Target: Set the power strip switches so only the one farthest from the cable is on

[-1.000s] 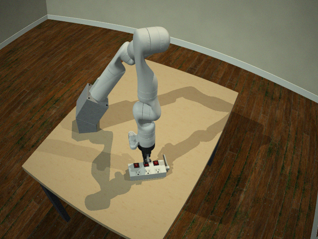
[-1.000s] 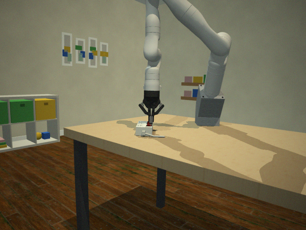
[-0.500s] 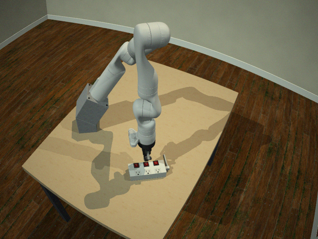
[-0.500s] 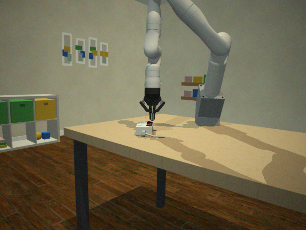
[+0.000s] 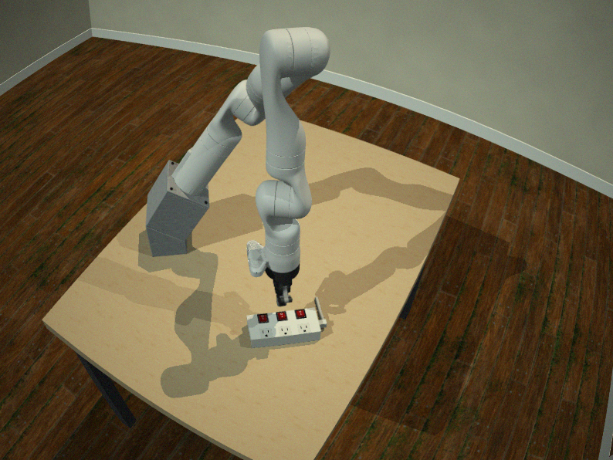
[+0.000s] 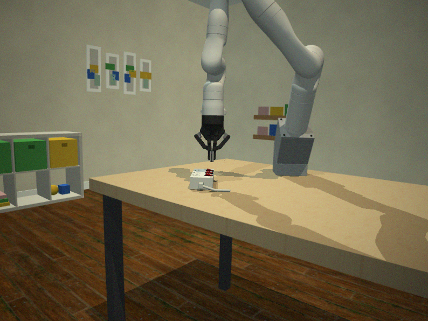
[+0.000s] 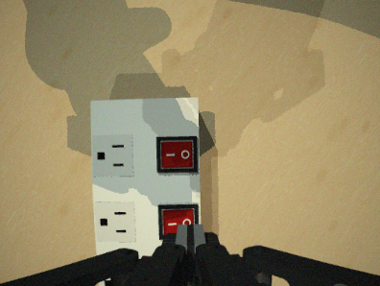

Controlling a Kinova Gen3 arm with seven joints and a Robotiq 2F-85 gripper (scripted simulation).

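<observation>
power strip (image 5: 284,327) lies flat near the table (image 5: 396,197) front edge | claw (image 5: 284,297) is closed on nothing, held above middle switch (image 5: 281,315) | rigid, light body judged; rockers to be pressed, not gripped

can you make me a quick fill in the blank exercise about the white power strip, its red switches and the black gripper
1. The white power strip carries ____ red rocker switches.
2. The black two-finger gripper, fingers shut and holding nothing, hangs ____ the strip without touching it.
3. The strip's grey cable stub leaves the end nearest the ____ switch in the top view.
4. The strip lies flat on the light wooden ____.

Missing words: three; above; right-hand; table
</observation>
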